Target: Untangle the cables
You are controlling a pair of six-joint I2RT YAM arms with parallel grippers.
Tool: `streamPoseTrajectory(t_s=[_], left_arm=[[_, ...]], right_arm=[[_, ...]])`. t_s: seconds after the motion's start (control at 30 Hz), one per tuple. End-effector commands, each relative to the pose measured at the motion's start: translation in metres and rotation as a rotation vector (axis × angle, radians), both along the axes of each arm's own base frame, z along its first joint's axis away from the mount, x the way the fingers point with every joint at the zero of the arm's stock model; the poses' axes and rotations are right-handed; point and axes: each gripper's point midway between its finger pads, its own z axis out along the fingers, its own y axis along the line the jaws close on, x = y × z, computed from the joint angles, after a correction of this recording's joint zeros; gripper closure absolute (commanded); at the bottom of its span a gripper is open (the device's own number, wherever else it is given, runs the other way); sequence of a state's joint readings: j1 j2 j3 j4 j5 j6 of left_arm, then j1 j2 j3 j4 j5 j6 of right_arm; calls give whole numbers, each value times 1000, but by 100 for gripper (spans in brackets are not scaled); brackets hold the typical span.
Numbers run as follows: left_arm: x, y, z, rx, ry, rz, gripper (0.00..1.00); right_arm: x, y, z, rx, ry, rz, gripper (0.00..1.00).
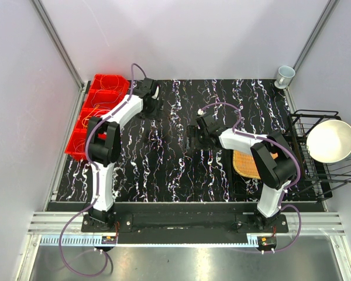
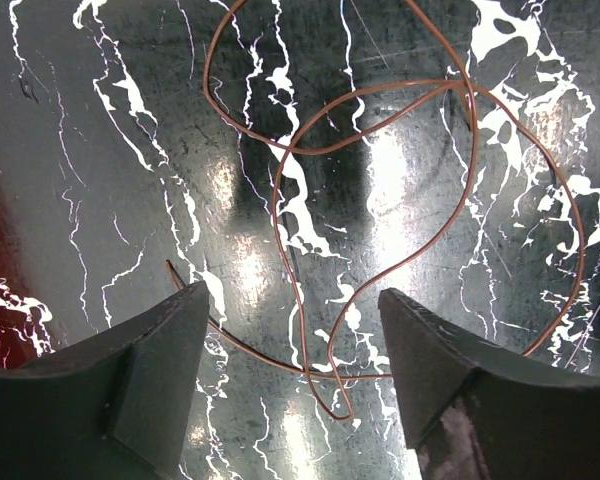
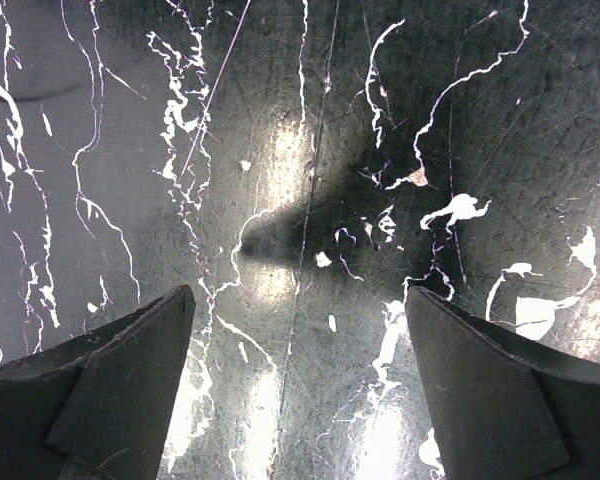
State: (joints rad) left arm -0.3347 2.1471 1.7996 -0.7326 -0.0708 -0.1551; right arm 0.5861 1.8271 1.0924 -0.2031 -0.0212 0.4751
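Trouble would most likely start at the crossings: the orange cable [image 2: 473, 150] lies on the mat [image 1: 175, 170] in several loose loops that overlap one another. Its lowest loop sits right between the fingers of my left gripper [image 2: 292, 300], which stand apart and hold nothing. If I close there, I judge I could catch two strands at once, and pulling would tighten the crossing instead of opening it. A thin wire flat on a hard mat may also slip from under the pads. My right gripper [image 3: 300, 292] is likewise spread and empty, hovering over bare mat near the middle. Only a sliver of orange shows at the upper left of its view, and I cannot tell whether it is the same cable. For room, my left arm works at the far left of the mat, just beside the red bins [image 1: 82, 140], where thin wires seem to lie. A drag leftward could hook a bin wall. Open mat stretches between the two arms and toward the near edge. On the right, the basket [image 1: 243, 165] under my right arm and the rack [image 1: 339, 170] with its bowl [image 1: 330, 140] crowd that side.
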Motion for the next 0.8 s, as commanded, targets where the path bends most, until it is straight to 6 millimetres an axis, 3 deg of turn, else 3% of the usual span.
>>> streamPoseTrajectory(t_s=[0.0, 0.57, 0.77], left_arm=[[2, -7, -2, -17, 9, -36, 30], [1, -9, -25, -23, 69, -51, 32], [10, -8, -30, -59, 78, -36, 41]], right_arm=[[-36, -15, -43, -69, 171, 18, 8], [-37, -14, -44, -62, 179, 23, 8], [-38, -14, -45, -66, 182, 22, 8]])
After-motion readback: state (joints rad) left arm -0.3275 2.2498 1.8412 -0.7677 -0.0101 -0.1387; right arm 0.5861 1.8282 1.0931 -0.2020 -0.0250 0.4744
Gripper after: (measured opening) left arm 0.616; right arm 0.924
